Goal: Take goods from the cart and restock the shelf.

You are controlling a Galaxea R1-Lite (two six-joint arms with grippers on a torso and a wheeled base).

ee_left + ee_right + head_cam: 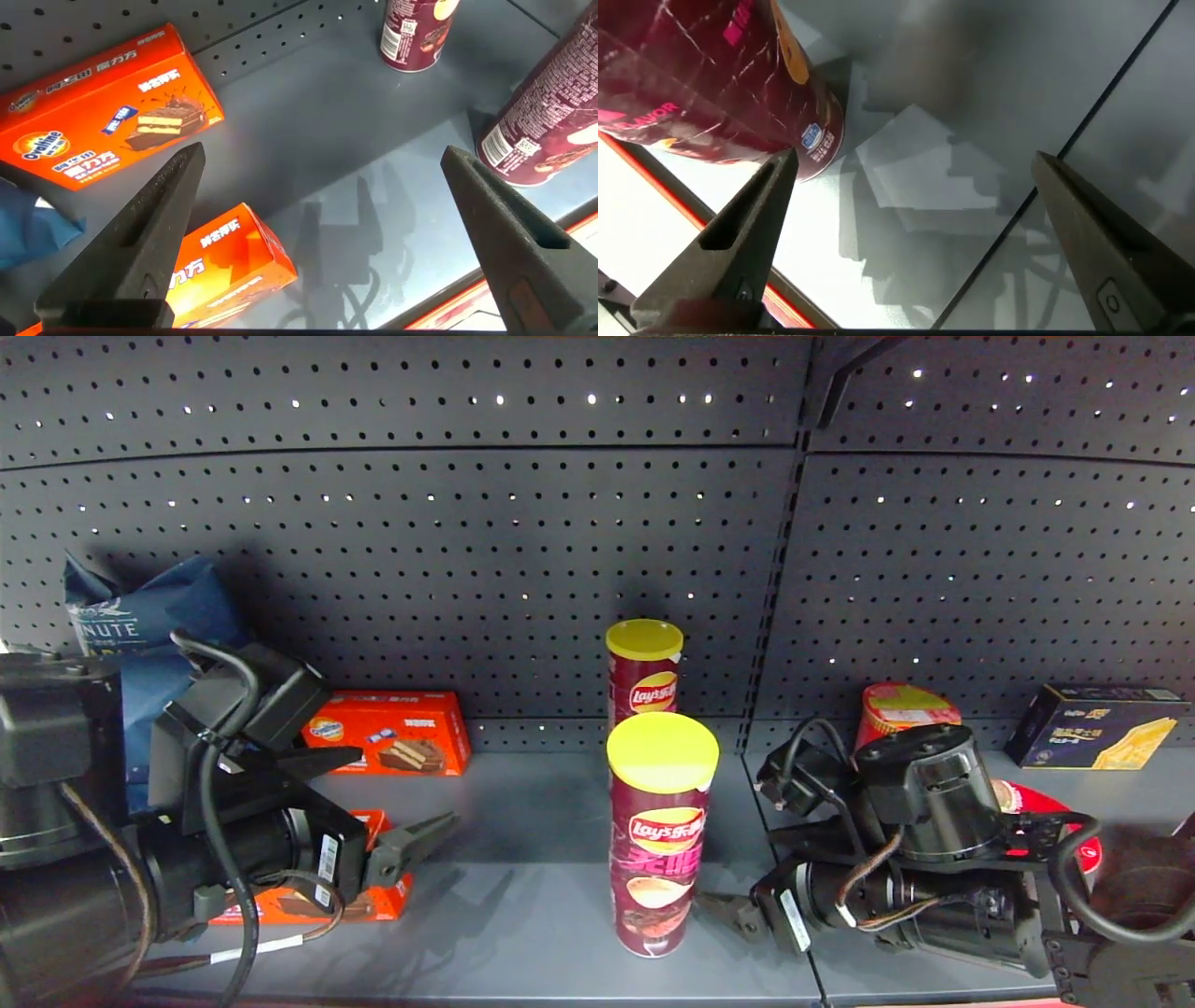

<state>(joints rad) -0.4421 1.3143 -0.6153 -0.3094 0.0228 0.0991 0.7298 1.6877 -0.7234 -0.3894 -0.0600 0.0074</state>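
- Right pincer (913, 163): jaws spread wide with nothing between them, low over the front edge of the grey metal shelf (532, 859).
- Left pincer (322, 159): also spread and empty, hanging just above the near flat orange cardboard box (229, 259).
- Near tall maroon crisp tube with a yellow lid (658, 840): it stands between your two pincers. It is just beside the right pincer's tip and outside its jaws; whether they touch there, you cannot tell. It is well apart from the left pincer.
- Orientation: the tube's long axis is vertical, lid up, base flat on the shelf, printed front facing out toward you.
- Beyond the near tube: a second maroon tube with a yellow lid (644, 677), upright, straight behind the first and close to the dark pegboard back (523, 541).
- Beyond the left pincer: a far orange cardboard box (392, 733) propped at the back, then a blue foil bag (140, 616).
- Beyond the right pincer: a red tub (901, 705) and a dark flat carton (1102, 728).
- Progress, as a judgement: the near tube stands unheld, so this placement reads as done. Left for you: draw both arms clear without nudging the tube, then go to the cart for the next item. How much stock remains cannot be judged.
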